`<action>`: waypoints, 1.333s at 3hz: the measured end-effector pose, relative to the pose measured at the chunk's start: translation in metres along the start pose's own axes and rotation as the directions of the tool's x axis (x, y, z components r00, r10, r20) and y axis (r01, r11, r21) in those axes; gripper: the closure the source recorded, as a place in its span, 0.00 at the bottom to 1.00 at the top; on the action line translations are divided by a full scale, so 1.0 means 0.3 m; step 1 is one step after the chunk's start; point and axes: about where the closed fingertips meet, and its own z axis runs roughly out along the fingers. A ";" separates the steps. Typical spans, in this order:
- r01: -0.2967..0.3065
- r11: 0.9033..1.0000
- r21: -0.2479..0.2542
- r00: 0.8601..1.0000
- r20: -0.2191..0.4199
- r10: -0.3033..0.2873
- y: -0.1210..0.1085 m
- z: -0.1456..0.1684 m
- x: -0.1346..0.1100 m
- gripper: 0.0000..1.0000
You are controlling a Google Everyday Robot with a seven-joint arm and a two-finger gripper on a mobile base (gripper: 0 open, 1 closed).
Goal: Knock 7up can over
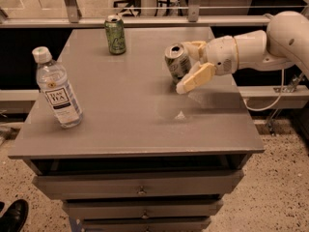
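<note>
The 7up can (176,63), silvery with green patches and a silver top, stands right of centre on the grey table (130,124) and leans to the left. My gripper (193,64) reaches in from the right on a white arm and presses against the can's right side. It is open: one cream finger (195,78) lies in front of the can's lower right, and the other (195,46) is behind its top.
An all-green can (115,34) stands upright at the back of the table. A clear water bottle (58,89) with a white cap stands at the left. Drawers (140,187) sit under the tabletop. A black shoe (12,216) is on the floor at lower left.
</note>
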 end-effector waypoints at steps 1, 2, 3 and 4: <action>0.029 0.998 -0.054 0.999 0.026 -0.027 0.052 0.012 -0.063 0.00; 0.034 0.996 -0.083 0.999 0.028 -0.032 0.101 -0.001 -0.081 0.00; 0.036 0.996 -0.087 0.999 0.019 -0.035 0.119 -0.009 -0.077 0.00; 0.041 0.997 -0.066 0.999 0.003 -0.041 0.105 -0.029 -0.057 0.00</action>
